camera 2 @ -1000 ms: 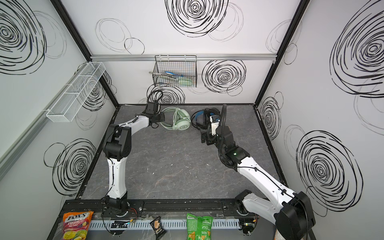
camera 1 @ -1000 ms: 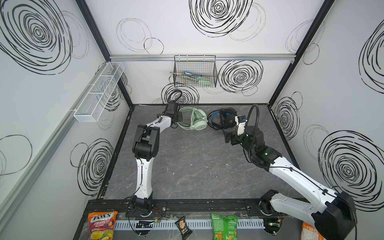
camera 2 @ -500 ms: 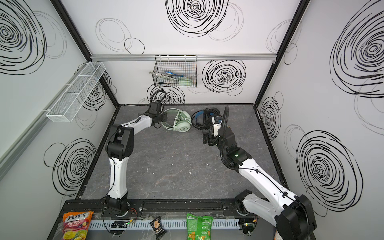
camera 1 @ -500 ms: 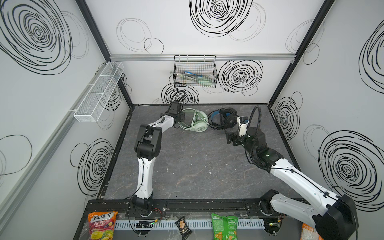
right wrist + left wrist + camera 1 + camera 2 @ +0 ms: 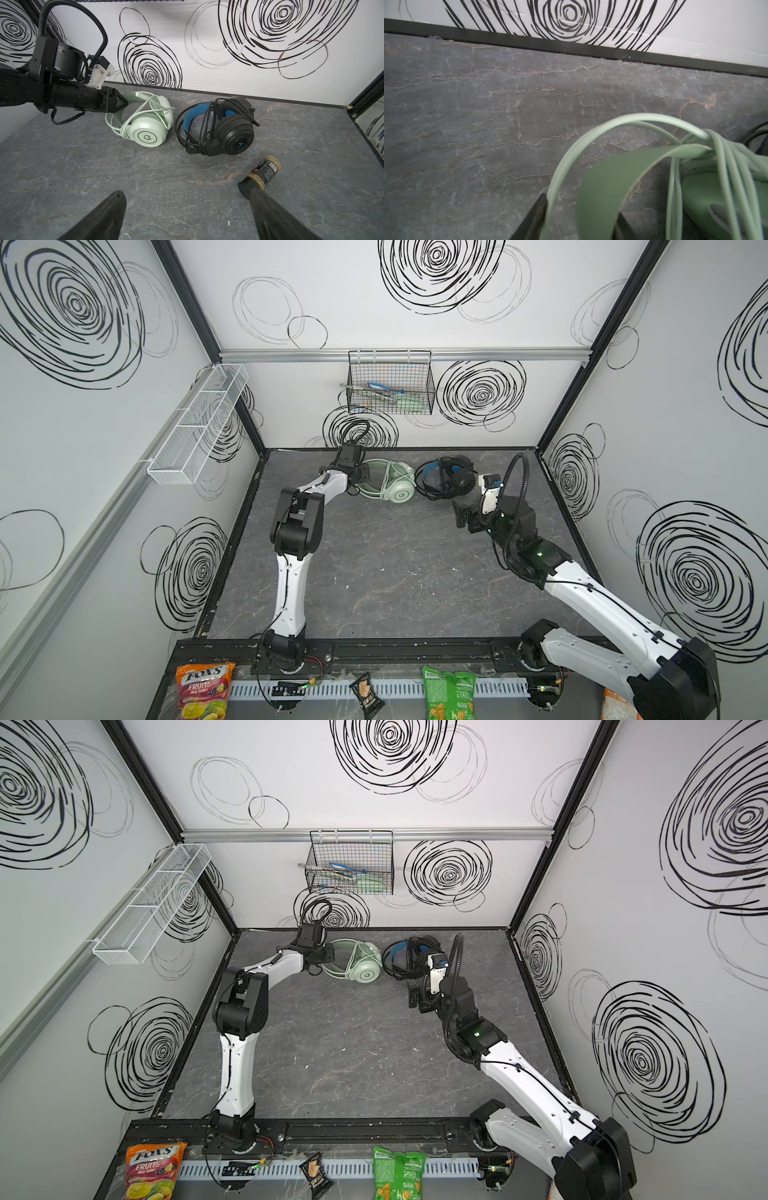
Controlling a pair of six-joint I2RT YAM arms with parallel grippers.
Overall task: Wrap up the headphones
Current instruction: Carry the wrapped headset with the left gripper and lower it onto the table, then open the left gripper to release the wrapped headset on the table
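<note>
A robotics lab test cell; white wall panels (image 5: 353, 294) printed with black scribbled swirls enclose a grey stone-patterned tabletop (image 5: 395, 572); white-and-black left arm (image 5: 290, 585) and right arm (image 5: 598, 605) bolted to a black metal front rail (image 5: 415, 653).

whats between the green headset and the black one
Only a narrow bare strip of table between the mint-green headset and black headset, clearest in the right wrist view.

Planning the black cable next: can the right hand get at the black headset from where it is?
Probably yes. The right hand is open and faces the black headset across bare table; the small jar lies off to one side, and the left hand is at the mint-green headset.
</note>
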